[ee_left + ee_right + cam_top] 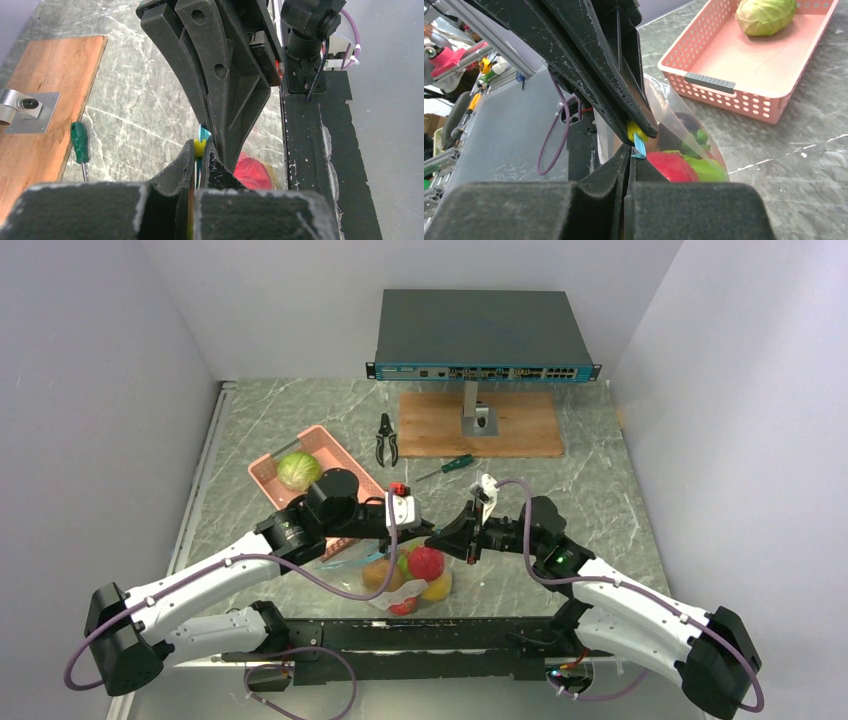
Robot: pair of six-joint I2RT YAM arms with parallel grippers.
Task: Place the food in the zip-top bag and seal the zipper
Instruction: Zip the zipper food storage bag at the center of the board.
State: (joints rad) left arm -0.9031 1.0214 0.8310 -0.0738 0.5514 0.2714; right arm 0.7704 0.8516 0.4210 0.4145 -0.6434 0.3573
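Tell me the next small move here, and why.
Probably draw the right gripper sideways along the zipper while the left gripper holds. Both pinch the strip at one spot, fruit is inside the bag, and a yellow tab sits between them.

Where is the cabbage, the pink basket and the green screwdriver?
cabbage (766,15): right wrist view, its leafy middle.
pink basket (744,100): right wrist view, its near wall.
green screwdriver (79,142): left wrist view, its handle.

pink basket (335,448) near bag (402,590) on left, open table (590,502) to right
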